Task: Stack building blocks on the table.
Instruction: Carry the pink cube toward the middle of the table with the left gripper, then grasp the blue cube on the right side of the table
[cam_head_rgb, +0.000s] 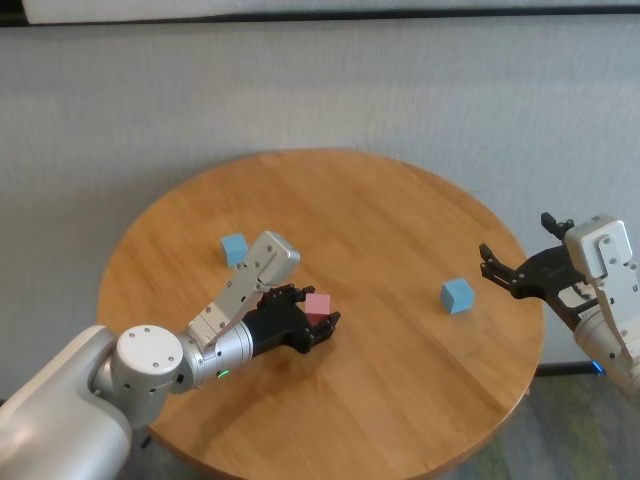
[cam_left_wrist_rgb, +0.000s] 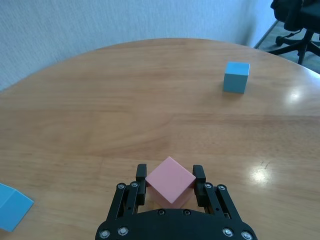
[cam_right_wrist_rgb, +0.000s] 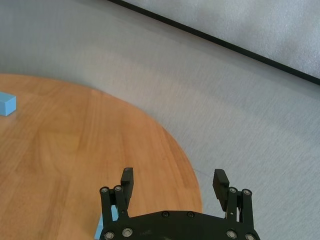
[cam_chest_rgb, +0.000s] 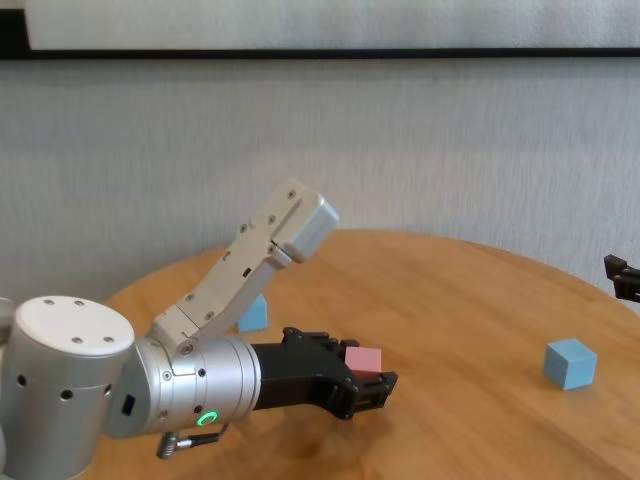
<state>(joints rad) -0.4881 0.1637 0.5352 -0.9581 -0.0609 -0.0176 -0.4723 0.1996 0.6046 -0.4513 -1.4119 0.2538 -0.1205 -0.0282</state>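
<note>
Pink cube (cam_left_wrist_rgb: 170, 180) is sitting clamped between the fingers of the left gripper (cam_left_wrist_rgb: 170, 181), one finger pressing on each of two opposite corner edges, low over the table (cam_left_wrist_rgb: 150, 100). In the head view that gripper (cam_head_rgb: 318, 322) is lying over the left middle of the round top, its forearm reaching in from the robot's left. Whether the cube (cam_head_rgb: 318, 306) is resting on the wood or hanging just above it, I cannot tell.

One blue cube (cam_head_rgb: 234, 248) is standing on the table behind the left arm, near its elbow link and toward the far left of the top. The other blue cube (cam_head_rgb: 457, 295) is sitting on the right side, well apart from the pink one, near the table's right edge.

Right gripper (cam_head_rgb: 498, 271) is hovering just past that right edge, beside the second blue cube and not touching it. Its fingers (cam_right_wrist_rgb: 127, 179) are standing spread wide with nothing between them, as the right wrist view is showing.
</note>
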